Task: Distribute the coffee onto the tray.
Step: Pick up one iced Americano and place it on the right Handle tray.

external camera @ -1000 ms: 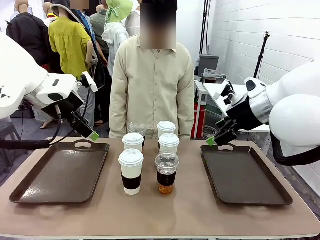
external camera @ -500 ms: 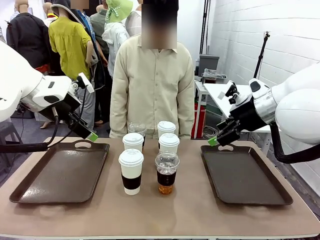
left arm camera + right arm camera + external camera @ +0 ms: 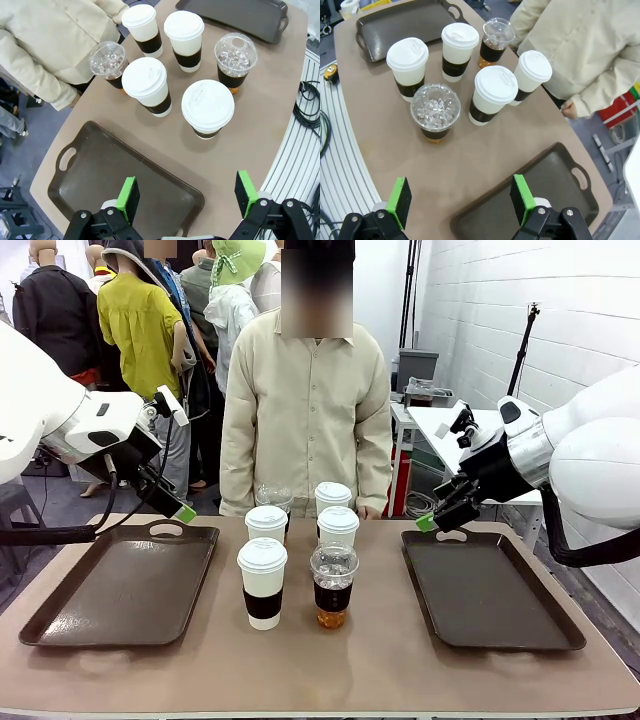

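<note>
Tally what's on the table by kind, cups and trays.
White lidded paper cups: 4
Clear dome-lidded cups: 2
Dark trays: 2
Total: 8

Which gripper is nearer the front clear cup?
Right. The right gripper hovers above the right tray's inner far corner, right of the front clear cup; the left gripper hovers over the left tray, beyond the front white cup.

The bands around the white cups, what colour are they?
Dark brown. The sleeves show best in the left wrist view.
</note>
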You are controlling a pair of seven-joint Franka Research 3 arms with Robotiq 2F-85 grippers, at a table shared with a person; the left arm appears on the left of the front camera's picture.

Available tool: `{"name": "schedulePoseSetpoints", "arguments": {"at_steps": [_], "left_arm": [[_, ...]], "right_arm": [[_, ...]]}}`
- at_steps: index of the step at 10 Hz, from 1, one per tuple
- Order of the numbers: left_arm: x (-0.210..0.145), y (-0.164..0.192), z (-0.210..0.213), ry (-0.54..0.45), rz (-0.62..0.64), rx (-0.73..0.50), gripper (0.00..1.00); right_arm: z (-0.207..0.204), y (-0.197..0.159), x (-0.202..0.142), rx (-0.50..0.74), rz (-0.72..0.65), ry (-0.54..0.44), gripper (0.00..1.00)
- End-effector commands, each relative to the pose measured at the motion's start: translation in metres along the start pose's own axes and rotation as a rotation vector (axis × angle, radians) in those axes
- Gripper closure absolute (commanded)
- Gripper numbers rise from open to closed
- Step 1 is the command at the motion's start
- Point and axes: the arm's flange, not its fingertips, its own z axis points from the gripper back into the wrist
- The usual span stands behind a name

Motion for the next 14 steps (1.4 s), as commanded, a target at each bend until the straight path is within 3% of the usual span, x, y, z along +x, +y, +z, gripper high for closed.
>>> {"name": "schedulePoseSetpoints", "arguments": {"at_steps": [1, 14], "left_arm": [[0.0002, 0.0004, 0.0005, 0.005, -0.002, -0.002, 0.0], [0.0002, 0.0004, 0.0005, 0.005, -0.002, -0.002, 0.0]], "right_arm": [[-0.0004, -0.0009, -0.0002, 0.001, 0.008, -0.002, 0.0], [-0.0004, -0.0009, -0.0002, 0.001, 0.008, -0.002, 0.0]]}}
